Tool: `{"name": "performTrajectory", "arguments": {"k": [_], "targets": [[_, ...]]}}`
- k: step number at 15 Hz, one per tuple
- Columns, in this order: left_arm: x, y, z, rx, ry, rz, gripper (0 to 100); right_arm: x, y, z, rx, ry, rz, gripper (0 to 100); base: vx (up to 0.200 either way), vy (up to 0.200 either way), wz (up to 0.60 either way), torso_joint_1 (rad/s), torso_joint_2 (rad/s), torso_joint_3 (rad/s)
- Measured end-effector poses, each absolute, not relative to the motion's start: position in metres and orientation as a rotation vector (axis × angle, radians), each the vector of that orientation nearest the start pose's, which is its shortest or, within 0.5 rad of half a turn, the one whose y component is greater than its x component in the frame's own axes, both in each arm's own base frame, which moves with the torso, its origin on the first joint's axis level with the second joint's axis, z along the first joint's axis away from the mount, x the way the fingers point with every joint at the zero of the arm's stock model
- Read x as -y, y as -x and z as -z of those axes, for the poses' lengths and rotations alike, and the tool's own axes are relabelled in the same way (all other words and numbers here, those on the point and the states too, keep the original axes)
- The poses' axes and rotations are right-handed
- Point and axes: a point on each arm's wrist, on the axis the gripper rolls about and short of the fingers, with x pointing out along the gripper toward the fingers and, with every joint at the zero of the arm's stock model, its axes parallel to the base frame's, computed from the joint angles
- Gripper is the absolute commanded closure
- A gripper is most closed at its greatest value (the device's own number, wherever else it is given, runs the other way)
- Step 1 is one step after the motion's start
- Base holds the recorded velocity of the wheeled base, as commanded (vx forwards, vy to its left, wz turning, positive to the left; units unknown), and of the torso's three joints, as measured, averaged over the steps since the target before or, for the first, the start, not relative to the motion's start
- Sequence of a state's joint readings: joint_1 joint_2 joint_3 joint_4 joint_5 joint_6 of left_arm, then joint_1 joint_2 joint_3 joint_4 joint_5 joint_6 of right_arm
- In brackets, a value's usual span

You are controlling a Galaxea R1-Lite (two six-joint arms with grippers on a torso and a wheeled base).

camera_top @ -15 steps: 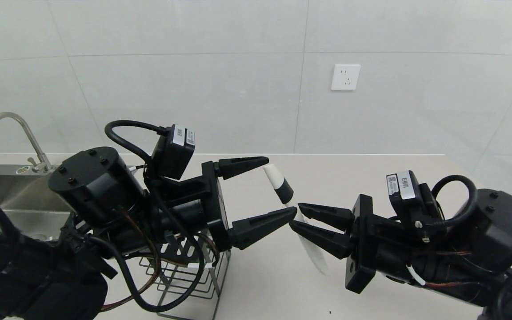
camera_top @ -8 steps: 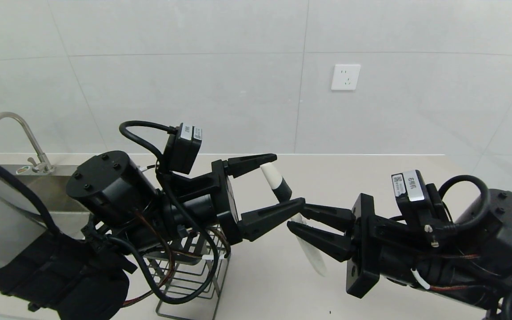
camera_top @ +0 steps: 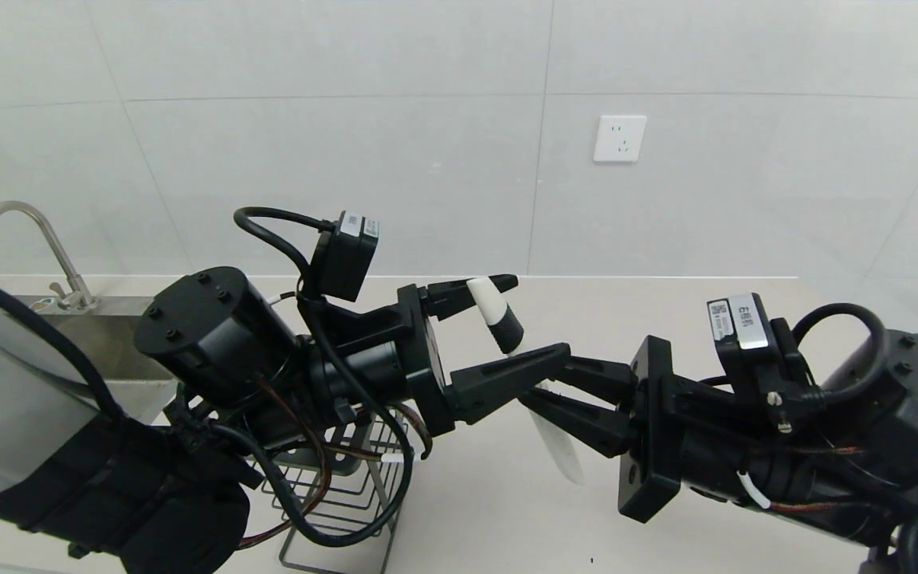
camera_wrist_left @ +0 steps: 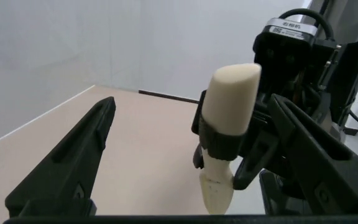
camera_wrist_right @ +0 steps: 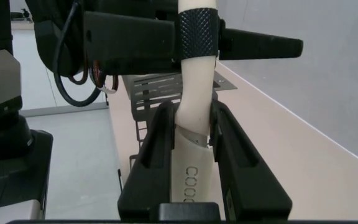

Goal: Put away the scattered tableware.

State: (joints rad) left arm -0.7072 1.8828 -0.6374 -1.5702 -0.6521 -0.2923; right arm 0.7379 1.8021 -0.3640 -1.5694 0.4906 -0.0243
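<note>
While the right gripper (camera_top: 543, 387) is pinched tight on the white knife (camera_top: 492, 309) where its handle meets the blade, the handle rises above its jaws, up into the gap of the left gripper (camera_top: 536, 315), whose jaws are spread wide to either side of the handle without touching it. By the look of it, this is the middle of a handover in the air: the knife is off the tabletop (camera_top: 690, 319) but not yet put away. The wire rack (camera_top: 347, 486) stands on the tabletop below and behind the left gripper, and that seems the likely place for it. Left to do, as I judge it: close the left gripper on the handle, let go with the right, and lower the knife into the rack. Whether other tableware waits, I cannot tell
</note>
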Motion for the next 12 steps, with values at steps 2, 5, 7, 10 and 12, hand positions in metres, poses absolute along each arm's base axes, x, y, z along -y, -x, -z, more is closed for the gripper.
{"name": "performTrajectory", "arguments": {"k": [2,5,7,10,12], "targets": [[0.214,-0.228,-0.176,0.14,0.27,1.391,100,-0.188,-0.194,-0.146,0.178,0.001,-1.217,100,0.0,0.0,0.0,0.0,0.0,0.0],[0.216,-0.229,-0.18,0.161,0.269,1.397,100,-0.187,-0.198,-0.149,0.196,0.002,-1.202,100,0.0,0.0,0.0,0.0,0.0,0.0],[0.218,-0.226,-0.182,0.17,0.269,1.407,100,-0.185,-0.201,-0.149,0.196,0.004,-1.189,100,0.0,0.0,0.0,0.0,0.0,0.0],[0.221,-0.225,-0.182,0.173,0.272,1.404,100,-0.183,-0.201,-0.147,0.185,0.005,-1.182,0,0.0,0.0,0.0,0.0,0.0,0.0],[0.218,-0.228,-0.182,0.176,0.279,1.363,100,-0.18,-0.198,-0.149,0.188,0.004,-1.181,0,0.0,0.0,0.0,0.0,0.0,0.0]]}}
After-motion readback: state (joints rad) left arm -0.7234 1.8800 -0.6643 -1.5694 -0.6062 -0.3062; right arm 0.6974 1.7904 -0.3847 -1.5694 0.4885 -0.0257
